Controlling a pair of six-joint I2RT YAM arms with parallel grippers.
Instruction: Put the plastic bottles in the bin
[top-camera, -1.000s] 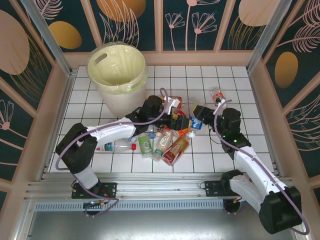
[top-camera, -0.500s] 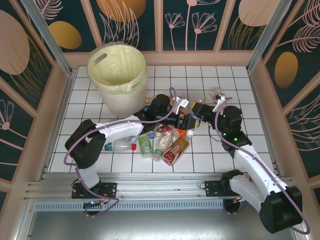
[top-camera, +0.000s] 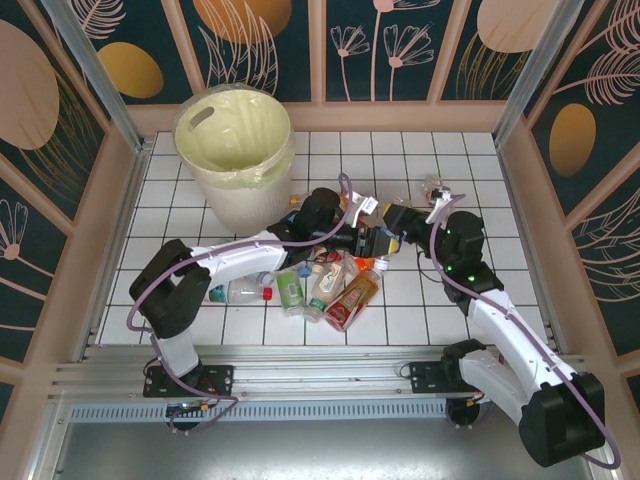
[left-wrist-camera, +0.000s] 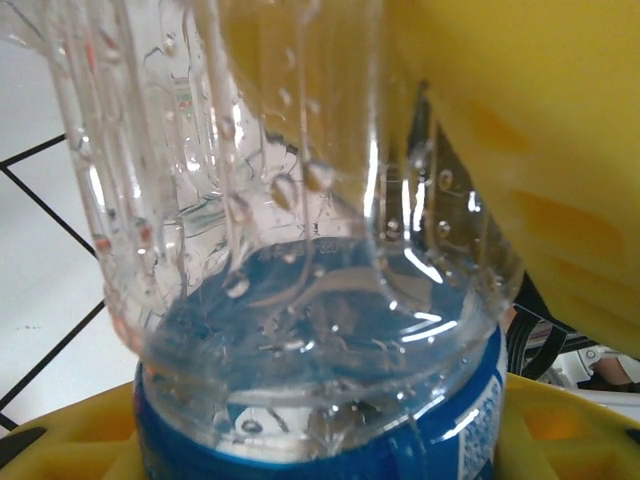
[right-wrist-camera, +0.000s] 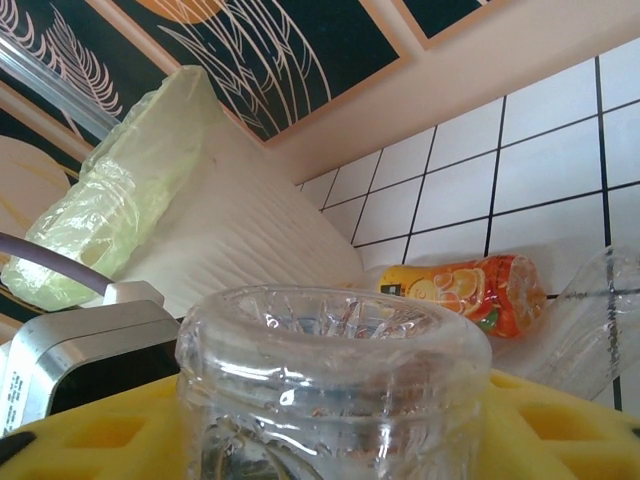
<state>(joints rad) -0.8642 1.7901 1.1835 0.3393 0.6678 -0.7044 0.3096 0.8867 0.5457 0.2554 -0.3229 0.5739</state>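
Plastic bottles (top-camera: 335, 285) look heaped from above. At the wrist, the left gripper (top-camera: 372, 242) clamps a blue-labelled bottle (left-wrist-camera: 300, 300). I cannot tell the state of the right gripper (top-camera: 400, 220).

Left arm stretched forward-right; left gripper (top-camera: 375, 240) clamped on a blue-labelled bottle (left-wrist-camera: 320, 430). Right arm elbow-bent, wrist turned left; right gripper (top-camera: 398, 217) spacing unclear, view too close.

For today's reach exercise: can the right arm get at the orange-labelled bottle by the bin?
Probably not: a clear bottle sits between the right gripper's fingers, and the left arm blocks the orange-labelled bottle.
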